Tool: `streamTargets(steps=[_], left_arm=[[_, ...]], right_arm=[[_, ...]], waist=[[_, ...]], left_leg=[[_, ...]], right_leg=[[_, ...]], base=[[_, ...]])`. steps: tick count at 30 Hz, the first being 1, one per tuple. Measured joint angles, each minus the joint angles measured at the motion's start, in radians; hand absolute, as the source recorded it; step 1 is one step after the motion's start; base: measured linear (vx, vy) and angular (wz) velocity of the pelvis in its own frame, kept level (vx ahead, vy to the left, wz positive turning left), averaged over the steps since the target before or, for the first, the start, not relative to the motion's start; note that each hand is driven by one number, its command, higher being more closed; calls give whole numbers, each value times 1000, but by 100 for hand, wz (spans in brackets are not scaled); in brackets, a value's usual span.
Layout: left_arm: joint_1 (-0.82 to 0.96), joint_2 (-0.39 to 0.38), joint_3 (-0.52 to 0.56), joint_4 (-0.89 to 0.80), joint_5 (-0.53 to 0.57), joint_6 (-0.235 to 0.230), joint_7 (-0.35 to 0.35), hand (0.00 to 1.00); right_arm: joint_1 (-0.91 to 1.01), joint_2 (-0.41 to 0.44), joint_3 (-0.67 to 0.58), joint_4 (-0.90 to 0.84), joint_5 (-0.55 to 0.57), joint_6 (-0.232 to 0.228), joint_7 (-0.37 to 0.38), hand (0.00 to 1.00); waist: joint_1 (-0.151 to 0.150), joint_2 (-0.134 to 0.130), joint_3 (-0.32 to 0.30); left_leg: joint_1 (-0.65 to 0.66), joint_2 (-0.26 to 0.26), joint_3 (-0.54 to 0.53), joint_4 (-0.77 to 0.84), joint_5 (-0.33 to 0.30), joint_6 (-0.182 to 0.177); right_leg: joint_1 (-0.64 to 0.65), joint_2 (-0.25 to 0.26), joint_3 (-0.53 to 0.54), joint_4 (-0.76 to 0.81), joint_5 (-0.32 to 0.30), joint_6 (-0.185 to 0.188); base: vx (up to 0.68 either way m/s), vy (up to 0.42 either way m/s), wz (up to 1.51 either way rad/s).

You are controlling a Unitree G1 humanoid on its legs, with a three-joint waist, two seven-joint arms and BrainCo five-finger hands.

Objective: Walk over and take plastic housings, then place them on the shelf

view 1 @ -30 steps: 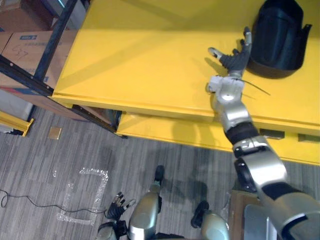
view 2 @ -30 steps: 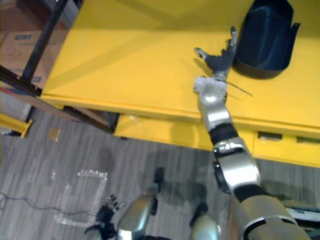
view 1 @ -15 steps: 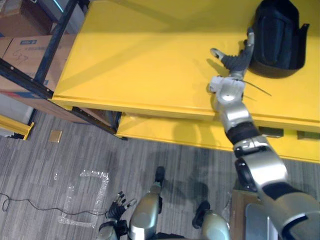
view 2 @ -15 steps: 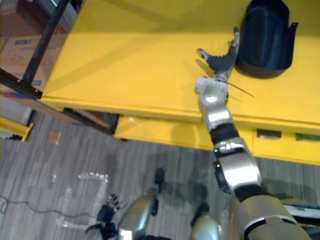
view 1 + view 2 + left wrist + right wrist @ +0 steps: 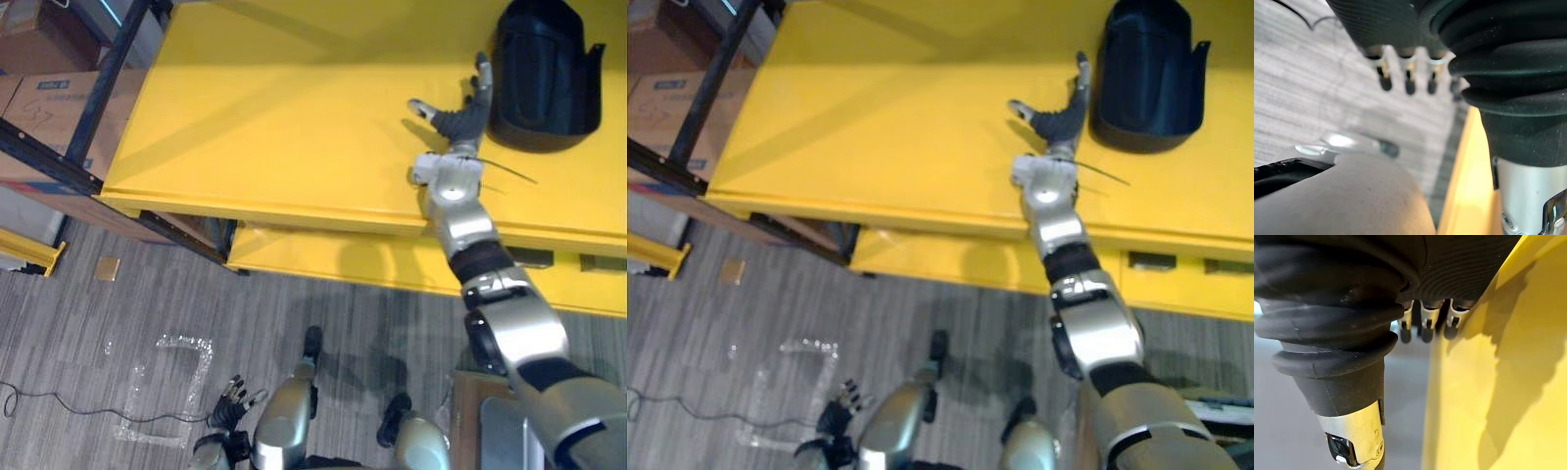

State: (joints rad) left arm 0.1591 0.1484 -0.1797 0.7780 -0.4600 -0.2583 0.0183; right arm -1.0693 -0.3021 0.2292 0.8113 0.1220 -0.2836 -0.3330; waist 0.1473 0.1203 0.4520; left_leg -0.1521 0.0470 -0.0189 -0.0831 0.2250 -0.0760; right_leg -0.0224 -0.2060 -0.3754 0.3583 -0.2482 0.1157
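The housing (image 5: pixel 545 70), a black plastic shell with an open hollow, sits on the far right of the yellow shelf (image 5: pixel 274 117), with nothing gripping it. The right hand (image 5: pixel 458 119) lies over the shelf just beside the housing's left edge, spread wide: its fingers (image 5: pixel 481 76) reach straight along that edge and the thumb is splayed away to the left. Whether a fingertip touches the shell cannot be told. It holds nothing. In the right wrist view the dark-tipped fingers point straight out beside the yellow board.

Nothing lies between the hand and the housing, and the stretch of shelf to the left of the hand is bare yellow. Below the front lip a lower yellow tier (image 5: pixel 333 259) juts out a little.

At the shelf's left end a dark post (image 5: pixel 108 73) of the rack slants down, crossed by a dark rail (image 5: pixel 49 157). Behind them stand cardboard boxes (image 5: pixel 49 103); one bears a small label and a scrawled mark, neither legible. A yellow beam (image 5: pixel 27 247) shows at the left edge.

The floor (image 5: pixel 147 304) is grey and striped, with a square outline of clear tape (image 5: pixel 171 377) and a small brown square (image 5: pixel 107 262) lying on it.

The left hand (image 5: pixel 233 398) hangs low over the floor near the tape, fingers loose and empty.
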Motion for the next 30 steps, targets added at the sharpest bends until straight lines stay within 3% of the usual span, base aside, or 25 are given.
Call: streamTargets(steps=[3,7,9,11,13,15,18,20,21,23,27,30], left_arm=[[-3,1,3,2,9,7,-1,0],[-1,3,25,29,36,7,-1,0],[13,9,51,44,48,7,1,0],[32,37,62,62,51,7,4,0],[39,48,78,73,82,7,7,0],[40,52,92,83,90,7,21,0],[39,47,94,130,122,10,53,0],[37,37,94,168,138,21,76,0],[36,35,94,176,156,25,78,0],[35,31,97,188,196,45,77,0],[38,21,99,185,243,52,58,0],[39,19,106,180,231,64,56,0]], right_arm=[[62,16,114,-221,3,-27,134,0],[153,61,126,-463,23,-28,183,0],[230,69,124,-575,32,-22,194,0],[381,68,87,-735,51,-8,205,0],[511,68,27,-845,80,23,199,0],[654,66,-34,-919,103,30,184,0],[927,78,-91,-966,170,23,175,0],[1136,87,-143,-949,188,26,167,0],[1175,92,-163,-940,188,26,160,0],[1290,129,-284,-904,188,24,129,0],[1386,139,-458,-904,188,4,106,0],[1409,135,-465,-904,210,-19,154,0]], waist=[[-3,-2,-1],[-5,-31,-16],[-18,-67,-46],[-37,-129,-91],[-67,-169,-117],[-91,-190,-143],[-136,-183,-200],[-190,-162,-225],[-202,-156,-229],[-247,-142,-251],[-290,-132,-265],[-303,-143,-276]], left_leg=[[28,8,7,0,-8,-2],[46,17,30,-5,-27,1],[49,21,50,-5,-36,2],[62,28,90,-5,-48,0],[82,30,130,-5,-53,-3],[108,36,180,-5,-61,-5],[151,57,270,-7,-80,-15],[190,78,334,-7,-92,-21],[199,83,348,-7,-95,-24],[211,102,411,-7,-100,-29],[258,114,511,-7,-119,-41],[277,110,549,-3,-150,-54]], right_leg=[[45,15,-1,-40,17,1],[68,29,19,-94,38,2],[82,38,29,-142,60,4],[100,51,68,-205,97,6],[117,52,92,-237,115,8],[123,54,135,-250,125,8],[113,74,227,-269,150,1],[110,88,287,-270,155,-3],[104,93,303,-274,154,-4],[73,115,367,-273,162,-4],[54,135,473,-282,190,-2],[24,147,566,-299,214,-8]], base=[[23,-35,-6],[1,-20,-18],[62,3,-28],[102,10,-46],[72,10,-50],[18,-1,-67],[-22,-18,-94],[-55,-19,-86],[-84,-27,-83],[-64,-34,-80],[-17,-8,-79],[-10,10,-90]])
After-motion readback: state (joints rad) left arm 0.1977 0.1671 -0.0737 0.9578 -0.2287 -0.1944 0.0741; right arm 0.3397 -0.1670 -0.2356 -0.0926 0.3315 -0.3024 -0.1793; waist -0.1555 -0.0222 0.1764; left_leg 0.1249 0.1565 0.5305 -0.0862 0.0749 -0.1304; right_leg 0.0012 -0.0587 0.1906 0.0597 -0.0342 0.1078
